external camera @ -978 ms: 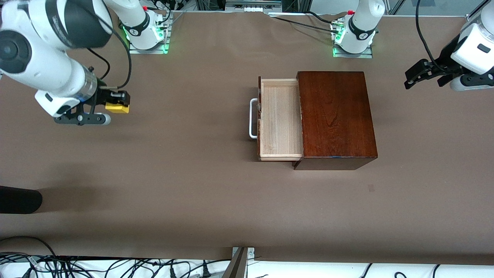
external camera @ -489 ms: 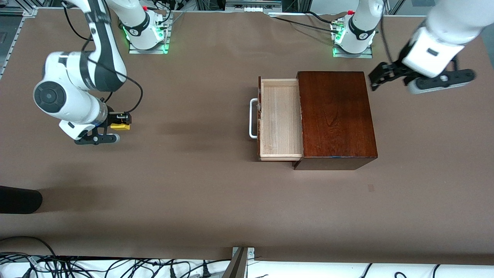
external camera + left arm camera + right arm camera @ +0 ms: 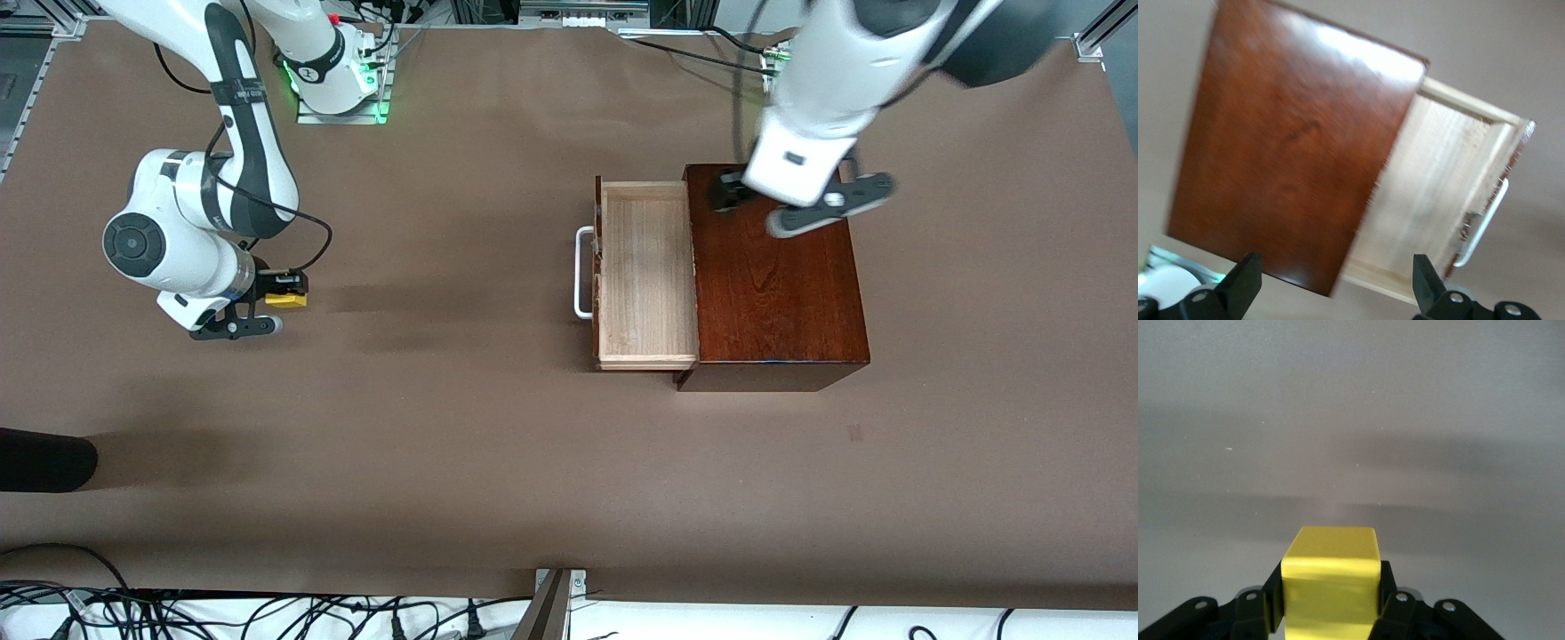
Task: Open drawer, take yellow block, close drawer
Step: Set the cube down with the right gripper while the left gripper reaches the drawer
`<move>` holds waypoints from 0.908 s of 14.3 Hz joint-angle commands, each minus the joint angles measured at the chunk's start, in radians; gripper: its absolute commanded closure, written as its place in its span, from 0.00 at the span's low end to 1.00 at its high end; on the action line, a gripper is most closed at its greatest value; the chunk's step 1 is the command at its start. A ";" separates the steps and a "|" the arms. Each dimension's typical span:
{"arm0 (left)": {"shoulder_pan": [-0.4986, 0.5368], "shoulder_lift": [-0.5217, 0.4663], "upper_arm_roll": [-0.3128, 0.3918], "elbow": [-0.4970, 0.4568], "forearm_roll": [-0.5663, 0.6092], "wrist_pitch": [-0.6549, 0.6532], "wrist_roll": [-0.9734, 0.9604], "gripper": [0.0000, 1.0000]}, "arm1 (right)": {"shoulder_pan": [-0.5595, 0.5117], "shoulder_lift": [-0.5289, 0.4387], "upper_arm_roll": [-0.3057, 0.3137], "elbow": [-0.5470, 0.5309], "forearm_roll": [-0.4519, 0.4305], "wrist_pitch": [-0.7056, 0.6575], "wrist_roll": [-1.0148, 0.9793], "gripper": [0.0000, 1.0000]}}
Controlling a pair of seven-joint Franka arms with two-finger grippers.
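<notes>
The drawer (image 3: 645,267) stands pulled out of the dark mahogany box (image 3: 773,267). Its pale tray looks empty and its white handle (image 3: 582,271) points toward the right arm's end. My right gripper (image 3: 284,290) is shut on the yellow block (image 3: 286,300), low over the bare table near the right arm's end. The right wrist view shows the block (image 3: 1331,577) clamped between the right gripper (image 3: 1331,603). My left gripper (image 3: 725,192) hangs open and empty over the box top by the drawer edge. The left wrist view shows the left gripper (image 3: 1335,293) above the box (image 3: 1291,153) and drawer (image 3: 1438,193).
A dark rounded object (image 3: 44,458) lies at the table's edge at the right arm's end, nearer the front camera. Cables (image 3: 222,613) run along the table's front edge. Brown table surface (image 3: 444,427) spreads between the box and the right gripper.
My left arm has swung in from the table's end to over the box top. My right gripper has come down lower with the yellow block still held.
</notes>
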 commanded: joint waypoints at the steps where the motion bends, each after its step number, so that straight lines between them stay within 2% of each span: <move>1: -0.102 0.139 0.005 0.108 -0.003 0.037 -0.177 0.00 | -0.019 0.067 0.025 -0.007 0.073 0.068 -0.067 1.00; 4: -0.208 0.224 0.010 0.106 0.033 0.153 -0.360 0.00 | -0.190 0.082 0.210 -0.007 0.100 0.116 -0.101 1.00; 7: -0.284 0.296 0.016 0.106 0.053 0.238 -0.513 0.00 | -0.218 0.101 0.232 -0.007 0.100 0.148 -0.110 1.00; 8: -0.296 0.317 0.014 0.108 0.051 0.258 -0.555 0.00 | -0.218 0.102 0.234 -0.007 0.100 0.148 -0.110 0.84; 9: -0.311 0.337 0.014 0.108 0.051 0.278 -0.598 0.00 | -0.218 0.102 0.234 -0.007 0.100 0.143 -0.112 0.30; 10: -0.321 0.359 0.013 0.109 0.050 0.298 -0.638 0.00 | -0.218 0.101 0.235 -0.006 0.100 0.140 -0.112 0.00; 13: -0.344 0.406 0.011 0.109 0.048 0.346 -0.751 0.00 | -0.220 0.084 0.240 -0.006 0.100 0.136 -0.106 0.00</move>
